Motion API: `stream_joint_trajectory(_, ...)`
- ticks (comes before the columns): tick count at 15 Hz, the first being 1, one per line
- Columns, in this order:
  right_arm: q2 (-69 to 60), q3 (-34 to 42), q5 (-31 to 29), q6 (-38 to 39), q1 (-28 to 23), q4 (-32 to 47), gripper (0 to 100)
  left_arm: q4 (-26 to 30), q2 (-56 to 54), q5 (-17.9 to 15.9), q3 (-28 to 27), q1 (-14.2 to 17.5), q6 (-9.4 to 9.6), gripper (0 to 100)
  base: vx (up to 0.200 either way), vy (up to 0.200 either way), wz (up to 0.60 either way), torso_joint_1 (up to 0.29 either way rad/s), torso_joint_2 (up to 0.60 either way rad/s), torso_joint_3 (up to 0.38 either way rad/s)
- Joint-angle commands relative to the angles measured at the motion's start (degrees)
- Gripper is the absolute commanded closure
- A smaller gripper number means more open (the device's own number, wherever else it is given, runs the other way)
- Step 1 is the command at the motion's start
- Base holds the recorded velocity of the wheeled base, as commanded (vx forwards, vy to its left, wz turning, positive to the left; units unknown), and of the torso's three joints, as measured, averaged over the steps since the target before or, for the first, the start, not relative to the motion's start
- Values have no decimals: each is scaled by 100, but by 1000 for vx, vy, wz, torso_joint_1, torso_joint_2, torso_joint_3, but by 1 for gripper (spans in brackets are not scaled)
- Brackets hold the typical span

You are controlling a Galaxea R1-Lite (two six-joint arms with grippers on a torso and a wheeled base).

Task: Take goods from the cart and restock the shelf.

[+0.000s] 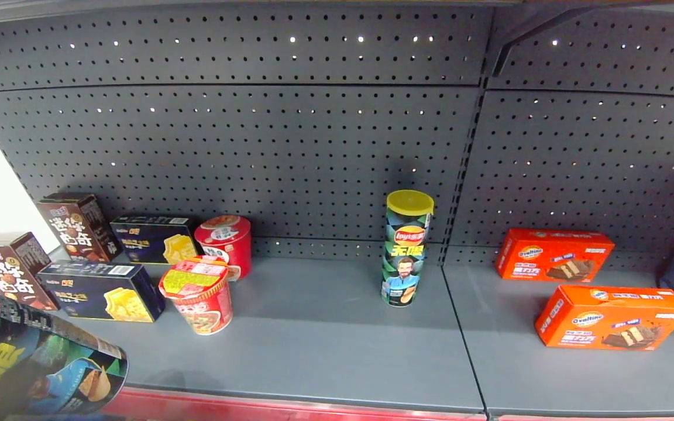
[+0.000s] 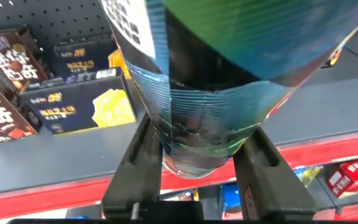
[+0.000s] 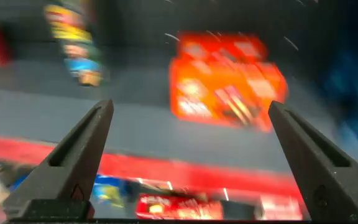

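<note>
Head view, stock as seen.

1. Held crisp canister point(image 1: 38, 362): green and blue tube, tilted, grasped in the left tool point(image 2: 201, 152). One dark finger point(image 2: 143, 155) presses each side of the tube. Its end sits near the red front edge point(image 1: 290, 406) of the shelf point(image 1: 325, 345).
2. Near dark blue box point(image 1: 103, 291): lying on the shelf just beyond the left tool.
3. Far dark blue box point(image 1: 152, 238): behind the first, against the pegboard back panel point(image 1: 255, 146).
4. Two brown boxes point(image 1: 9, 269) and point(image 1: 76, 227): standing beyond the left tool and to its left, one behind the other.
5. Two red noodle cups point(image 1: 199, 295) and point(image 1: 224, 242): beyond the left tool and to its right. The nearer cup is just beside the near dark blue box; the farther one is behind it.
6. Standing crisp canister point(image 1: 407, 248): upright, with a yellow lid, at mid-shelf. It is well to the right of the left tool and apart from the cups.
7. Right tool point(image 3: 191, 162): released, fingers spread wide, nothing between them. It sits in front of the red front edge.
8. Two orange boxes point(image 1: 553, 254) and point(image 1: 612, 317): lying flat on the shelf's right-hand bay, beyond the right tool. One is behind the other, and they are blurred in the right wrist view.
9. Packaged goods point(image 2: 353, 177): on a lower level beneath the red front edge, below the left tool and too small to identify.
</note>
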Motion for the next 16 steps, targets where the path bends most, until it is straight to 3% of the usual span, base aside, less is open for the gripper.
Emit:
stream_joint_trajectory(1,1592,-1162,226,-116,579,30,0,1,28,-19,-46,2,2,100,0,0,0,0,0,0)
stream_joint_trajectory(5,2356,-1839,806,192,1326,4,0,1,28,-2,7,11,2,100,0,0,0,0,0,0)
stream_joint_trajectory(7,2682,-1707,806,78,1581,-93,0,1,98,7,-63,11,-7,100,0,0,0,0,0,0)
stream_joint_trajectory(10,3165,-1241,824,86,2354,-647,0,1,98,7,-81,11,-34,100,0,0,0,0,0,0)
stream_joint_trajectory(13,3991,-1162,841,78,2380,-1359,0,10,142,-10,-63,11,-34,100,0,0,0,0,0,0)
stream_joint_trajectory(16,5063,-1434,1545,60,2152,-2308,0,1,265,-19,-90,2,-42,100,0,0,0,0,0,0)
